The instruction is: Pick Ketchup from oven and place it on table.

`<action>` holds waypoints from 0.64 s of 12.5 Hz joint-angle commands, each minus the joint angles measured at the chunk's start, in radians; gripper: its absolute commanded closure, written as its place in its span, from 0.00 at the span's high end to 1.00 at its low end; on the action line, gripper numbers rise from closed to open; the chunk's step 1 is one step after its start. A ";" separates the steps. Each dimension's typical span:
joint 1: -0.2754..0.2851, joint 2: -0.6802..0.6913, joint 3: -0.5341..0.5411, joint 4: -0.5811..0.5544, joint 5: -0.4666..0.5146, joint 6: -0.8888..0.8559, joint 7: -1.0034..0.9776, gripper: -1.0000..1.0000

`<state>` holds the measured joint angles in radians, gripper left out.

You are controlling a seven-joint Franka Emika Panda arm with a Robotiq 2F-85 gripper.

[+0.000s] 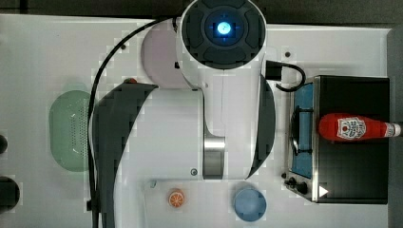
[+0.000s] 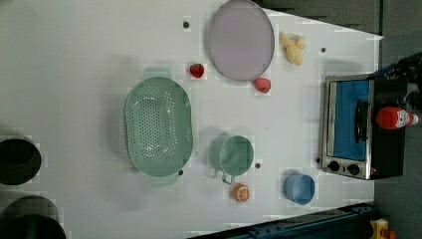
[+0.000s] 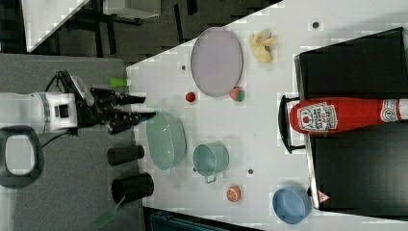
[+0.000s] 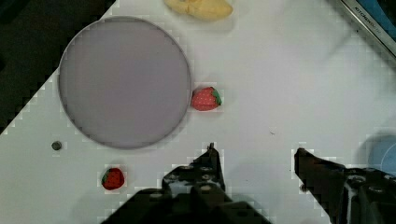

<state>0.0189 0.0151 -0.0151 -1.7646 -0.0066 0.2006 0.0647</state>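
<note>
- Ketchup [image 3: 344, 115] lies on its side atop the oven [image 3: 356, 159], right of the right view, reachable from above.
- Gripper [image 3: 139, 107], fingers spread and empty, hangs well apart at left, above the table [image 3: 269, 144].

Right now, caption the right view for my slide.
Ketchup lies atop the oven; open gripper hangs off the table.

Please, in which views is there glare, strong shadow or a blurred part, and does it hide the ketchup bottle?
Top view: the arm's dark casing hides part of the table, with no broad shadow; the Ketchup on the oven stays clear. Left view: even light, soft shadow beside the green colander. Right view: the bottle's label is readable. Wrist view: the open gripper looks dark and blocky at its edges.
</note>
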 commanded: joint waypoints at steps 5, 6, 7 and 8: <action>-0.037 -0.364 -0.057 -0.180 -0.002 -0.165 0.030 1.00; -0.046 -0.359 -0.069 -0.180 -0.003 -0.156 0.030 1.00; -0.058 -0.350 -0.088 -0.180 -0.003 -0.142 0.030 1.00; -0.071 -0.336 -0.113 -0.180 -0.003 -0.123 0.030 1.00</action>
<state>0.0011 -0.4172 -0.1045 -1.9111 -0.0108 0.1026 0.0790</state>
